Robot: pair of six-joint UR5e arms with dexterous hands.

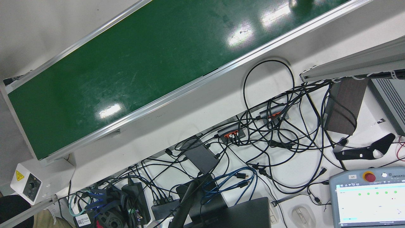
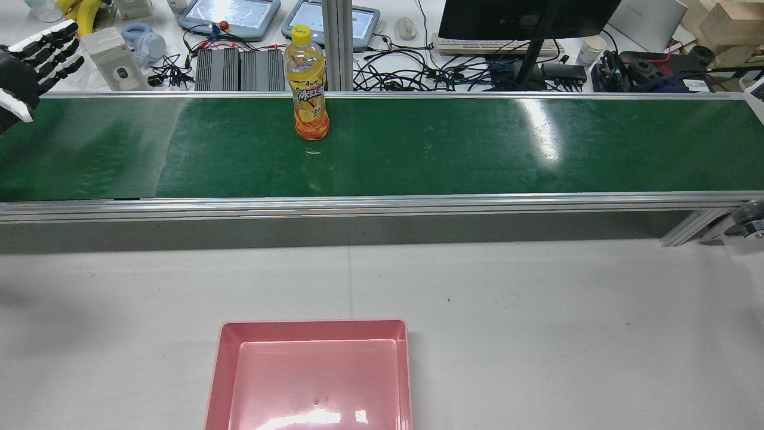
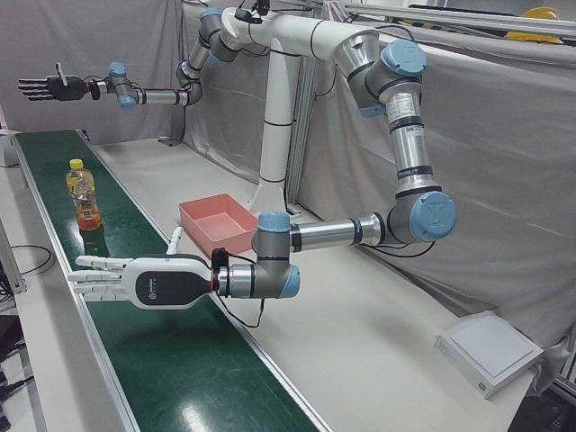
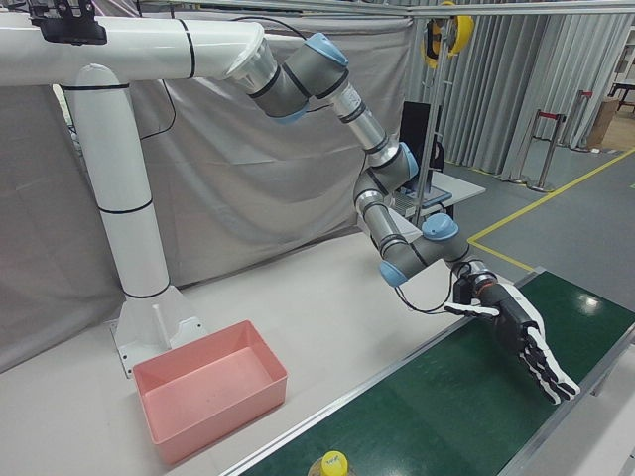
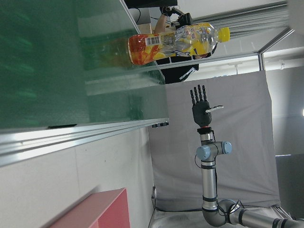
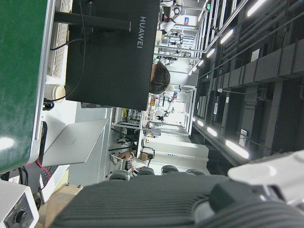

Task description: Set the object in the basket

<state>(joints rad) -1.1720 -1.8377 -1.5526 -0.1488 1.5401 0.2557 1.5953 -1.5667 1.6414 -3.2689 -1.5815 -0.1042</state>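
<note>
Bottle [image 2: 310, 83] upright, upper centre of belt [image 2: 418, 149]; left hand [image 2: 27, 60] and right hand [image 4: 521, 337] splayed, empty; clumsy approach may topple it.

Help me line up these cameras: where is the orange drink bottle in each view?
Front view: not in it.
Rear view: bottle upright on the belt's far edge, left of centre.
Left-front view: far left.
Right-front view: only its cap, bottom edge.
Left hand view: sideways, top.
Right hand view: not in it.
Landmark: green belt.
</note>
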